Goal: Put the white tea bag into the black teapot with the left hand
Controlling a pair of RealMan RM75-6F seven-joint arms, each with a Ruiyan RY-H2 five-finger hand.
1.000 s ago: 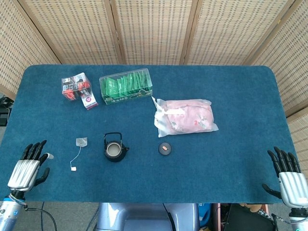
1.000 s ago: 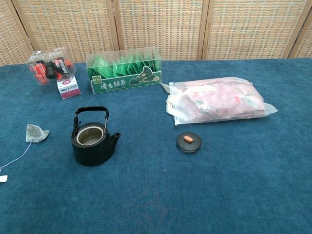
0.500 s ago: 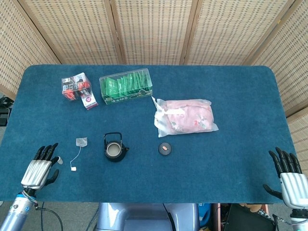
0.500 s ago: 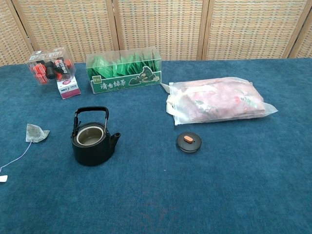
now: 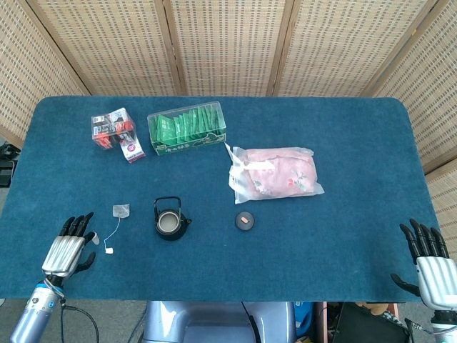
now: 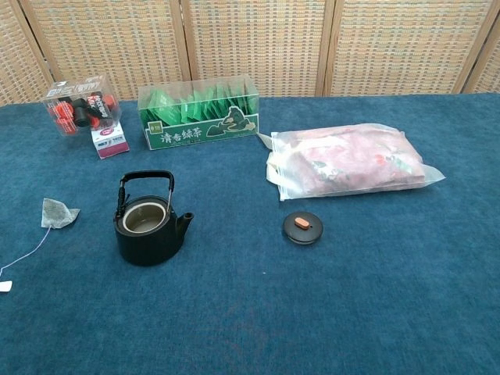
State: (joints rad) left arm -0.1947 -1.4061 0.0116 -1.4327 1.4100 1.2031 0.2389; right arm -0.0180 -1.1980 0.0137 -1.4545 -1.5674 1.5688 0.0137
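Note:
The white tea bag point(image 5: 121, 211) point(image 6: 58, 212) lies flat on the blue table, its string running down to a small paper tag point(image 5: 109, 249). Just to its right stands the black teapot point(image 5: 171, 220) point(image 6: 148, 225), lid off, handle upright. The teapot lid point(image 5: 245, 221) point(image 6: 302, 226) lies further right. My left hand point(image 5: 68, 248) hovers over the table's near left corner, fingers spread, holding nothing, a short way left of the tag. At the near right corner my right hand point(image 5: 430, 268) is open too. Neither hand shows in the chest view.
At the back left stand a clear box of small red and black items point(image 5: 114, 129) point(image 6: 82, 105) and a clear box of green tea packets point(image 5: 187, 127) point(image 6: 199, 121). A pink-patterned plastic bag point(image 5: 275, 174) point(image 6: 348, 162) lies right of centre. A woven screen stands behind the table point(image 5: 343, 221).
My left hand has moved right and slightly nearer, closing toward the tea bag's tag. The right hand has not moved. Objects on the table have not moved.

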